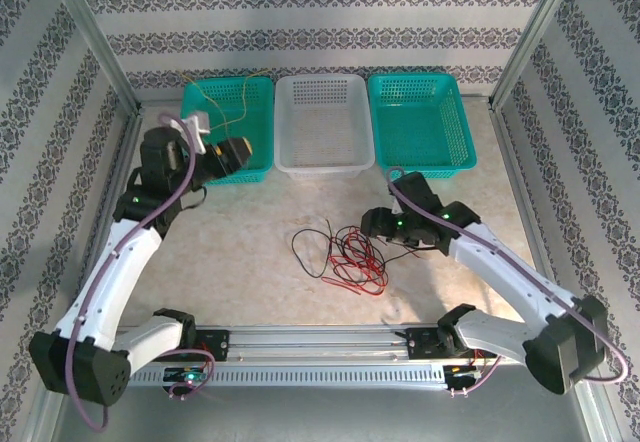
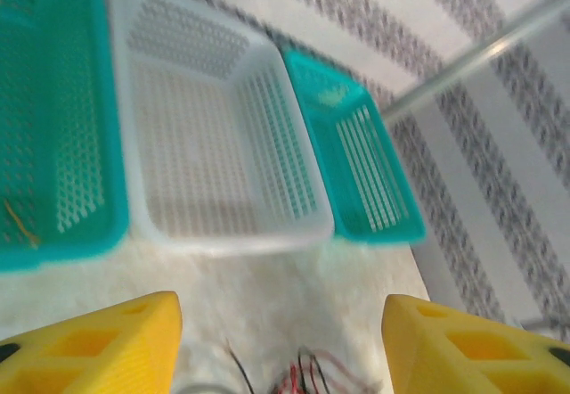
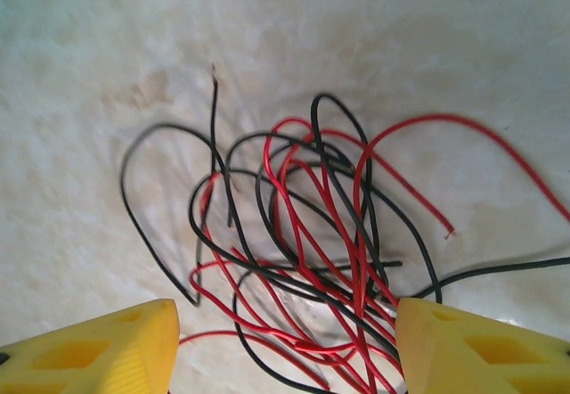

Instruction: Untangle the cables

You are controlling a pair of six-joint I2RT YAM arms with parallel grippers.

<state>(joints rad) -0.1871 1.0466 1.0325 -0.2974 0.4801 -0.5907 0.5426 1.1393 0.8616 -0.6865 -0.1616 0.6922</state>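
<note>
Left of the white basket (image 1: 322, 162) sits a teal basket (image 1: 262, 127), and a single yellow cable (image 1: 243, 97) lies looped in it with both ends poking over the back rim. To my eye that one is already sorted out and put apart from the others. The left gripper (image 1: 242, 152) is at that teal basket's near rim, just left of the white basket's front corner. In its wrist view the yellow fingers (image 2: 98, 345) stand wide apart with nothing between them, so it is released and empty. It looks to be moving quickly away from the basket.

The white basket itself has nothing in it that I can make out, presumably waiting for the next colour.

On the table (image 1: 250, 252) in front of the white basket, well apart from its near wall, lies the tangle (image 1: 352, 257). Red strands (image 3: 419, 119) and black strands (image 3: 134, 207) cross over each other many times, with one black loop flung out to the left side.

The right gripper (image 1: 372, 224) hovers just right of the tangle, between it and the white basket's front right corner. Its fingers (image 3: 481, 349) are spread, straddling the knot from above without pinching any strand. I take it that it is lining up a pick.

Right of the white basket stands another teal basket (image 1: 420, 152), and I cannot see any cable in it.
</note>
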